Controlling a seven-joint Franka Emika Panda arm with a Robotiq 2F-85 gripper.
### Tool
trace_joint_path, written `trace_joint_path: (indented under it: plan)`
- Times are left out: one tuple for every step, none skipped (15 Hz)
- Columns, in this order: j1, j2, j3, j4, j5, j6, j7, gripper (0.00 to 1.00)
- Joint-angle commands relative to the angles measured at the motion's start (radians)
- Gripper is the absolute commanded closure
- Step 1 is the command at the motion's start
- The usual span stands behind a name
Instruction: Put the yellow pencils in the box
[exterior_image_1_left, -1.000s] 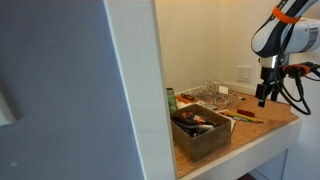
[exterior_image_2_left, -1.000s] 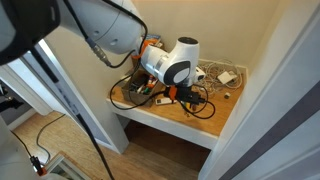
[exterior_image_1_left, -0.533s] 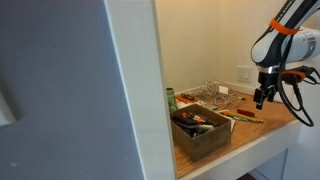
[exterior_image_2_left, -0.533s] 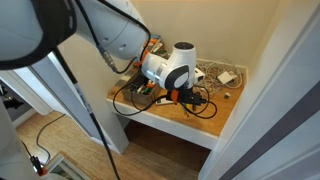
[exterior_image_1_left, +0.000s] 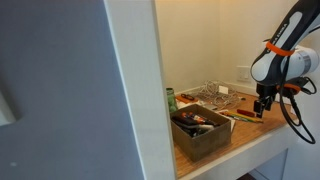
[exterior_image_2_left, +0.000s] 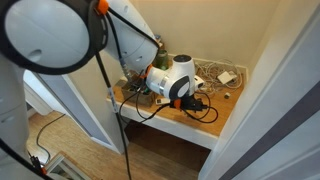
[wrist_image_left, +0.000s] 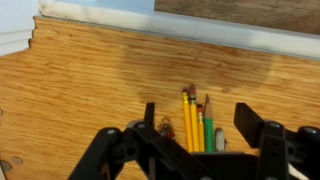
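Note:
In the wrist view several yellow pencils (wrist_image_left: 190, 122) lie side by side on the wooden shelf (wrist_image_left: 90, 80), with a green pencil (wrist_image_left: 208, 128) beside them. My gripper (wrist_image_left: 196, 135) is open, its two dark fingers standing either side of the pencils, apart from them. In an exterior view the gripper (exterior_image_1_left: 262, 107) hangs low over the pencils (exterior_image_1_left: 247, 117) at the shelf's right end. The brown-grey box (exterior_image_1_left: 202, 128) with a dark interior sits at the shelf's front, left of the gripper. In the exterior view from above, the arm hides the pencils.
A tangle of white cables (exterior_image_1_left: 211, 96) stands behind the box against the wall. A green can (exterior_image_1_left: 170, 100) stands at the shelf's left. A wall outlet (exterior_image_1_left: 245, 74) is behind. Black cables (exterior_image_2_left: 200, 105) hang from the arm. A small metal spring (wrist_image_left: 166, 126) lies left of the pencils.
The arm has lowered, bringing the gripper down closer to the shelf over the pencils. Box and pencils have not moved.

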Motion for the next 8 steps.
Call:
trace_joint_path:
  plan:
    - [-0.022, 0.058, 0.011, 0.059, -0.036, 0.012, 0.023, 0.39]
    - [-0.025, 0.068, 0.011, 0.068, -0.036, 0.012, 0.022, 0.43]
    - [-0.030, 0.077, 0.015, 0.077, -0.035, 0.011, 0.017, 0.45]
    - [-0.035, 0.085, 0.020, 0.085, -0.032, 0.010, 0.012, 0.47]
    - [-0.041, 0.091, 0.027, 0.093, -0.029, 0.007, 0.007, 0.43]
    - [-0.043, 0.098, 0.028, 0.099, -0.030, 0.007, 0.006, 0.41]
    - [-0.046, 0.105, 0.032, 0.104, -0.030, 0.004, 0.004, 0.41]
    - [-0.049, 0.110, 0.037, 0.109, -0.029, 0.000, 0.002, 0.40]
